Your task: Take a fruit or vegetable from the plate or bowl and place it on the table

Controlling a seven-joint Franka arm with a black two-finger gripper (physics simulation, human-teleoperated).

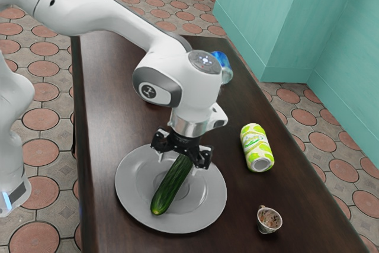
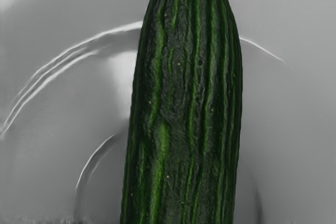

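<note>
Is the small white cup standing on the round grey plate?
No, the cup stands on the dark brown table, apart from the plate.

Soft, fairly even light fills the exterior view, leaving the wall point(image 1: 254, 16) bright and pale. A faint sheen washes the dark table point(image 1: 98, 57) near its corner at that view's upper left. The wrist view is greyer: white glare patches the plate point(image 2: 123, 77) beside the cucumber point(image 2: 184, 103), and thin highlights trace its rings.
</note>
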